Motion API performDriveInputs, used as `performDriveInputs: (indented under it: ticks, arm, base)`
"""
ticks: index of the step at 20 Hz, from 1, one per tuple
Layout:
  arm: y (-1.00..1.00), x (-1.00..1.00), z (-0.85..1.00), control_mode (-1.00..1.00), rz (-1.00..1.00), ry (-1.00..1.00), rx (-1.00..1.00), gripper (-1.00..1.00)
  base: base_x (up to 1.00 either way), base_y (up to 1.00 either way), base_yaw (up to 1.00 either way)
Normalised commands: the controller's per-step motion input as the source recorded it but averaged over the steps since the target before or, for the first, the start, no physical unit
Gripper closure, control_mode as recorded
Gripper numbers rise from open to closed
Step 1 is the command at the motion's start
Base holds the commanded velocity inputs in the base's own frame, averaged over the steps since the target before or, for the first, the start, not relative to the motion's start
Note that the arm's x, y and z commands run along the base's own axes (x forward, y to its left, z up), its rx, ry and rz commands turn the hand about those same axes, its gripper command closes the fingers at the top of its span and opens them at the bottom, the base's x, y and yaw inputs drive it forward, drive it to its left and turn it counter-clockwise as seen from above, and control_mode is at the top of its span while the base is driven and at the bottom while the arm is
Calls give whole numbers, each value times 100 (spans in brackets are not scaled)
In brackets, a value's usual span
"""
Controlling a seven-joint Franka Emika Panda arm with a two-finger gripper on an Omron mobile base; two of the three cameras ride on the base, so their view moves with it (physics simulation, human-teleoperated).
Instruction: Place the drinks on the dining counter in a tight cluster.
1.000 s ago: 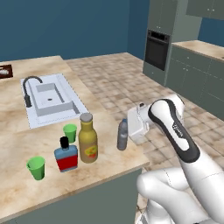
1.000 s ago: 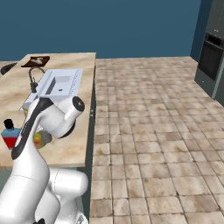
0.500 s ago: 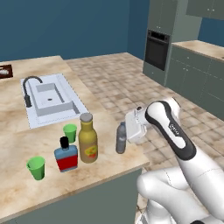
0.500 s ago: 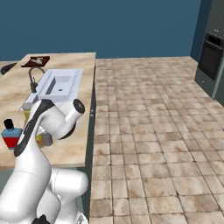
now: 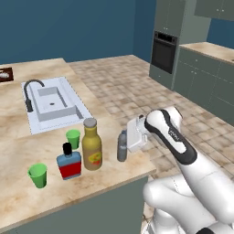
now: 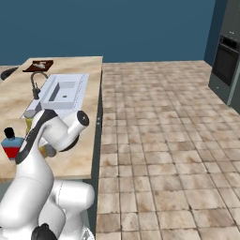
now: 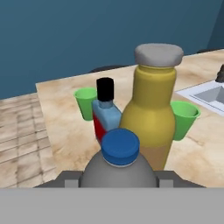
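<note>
The pincer (image 5: 126, 142) is gripping the small grey water bottle (image 5: 122, 146), its jaws closing on the body below the blue cap, as the hand view shows with the bottle sitting between the finger tips. The bottle is held upright in the air near the front edge of the desk (image 5: 18, 164), toward its right front corner, just beside the amber bottle (image 5: 91, 145) but apart from it. The squat blue bottle (image 5: 69, 162) is standing on the other side of the amber one, close to it, with one green cup (image 5: 73, 138) behind the pair and another green cup (image 5: 37, 175) further toward the left along the front edge. The sink (image 5: 52, 105) is lying further back.

The water bottle is looking light, stiff and smooth-sided, so it is likely slipping or tipping easily if pushed high up; holding it around the mid body seems safest. The amber bottle, tall and narrow, is probably toppling readily when nudged, so sliding the small one in beside it calls for a gentle approach.
</note>
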Motion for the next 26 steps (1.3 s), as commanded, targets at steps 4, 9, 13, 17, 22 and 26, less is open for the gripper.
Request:
performDriveInputs:
  ticks: [4, 9, 13, 17, 22, 26]
  arm:
    - [0, 13, -6, -100, 0, 0, 0, 100]
    - [1, 0, -18, -100, 0, 0, 0, 100]
    - [13, 0, -28, -100, 0, 0, 0, 100]
    - [11, 1, -34, -100, 0, 0, 0, 100]
    - [11, 10, -13, -100, 0, 0, 0, 100]
    - [1, 22, 0, -100, 0, 0, 0, 100]
  base:
    - [0, 0, 0]
    - [0, 0, 0]
    - [0, 0, 0]
    - [0, 0, 0]
    - [0, 0, 0]
    - [0, 0, 0]
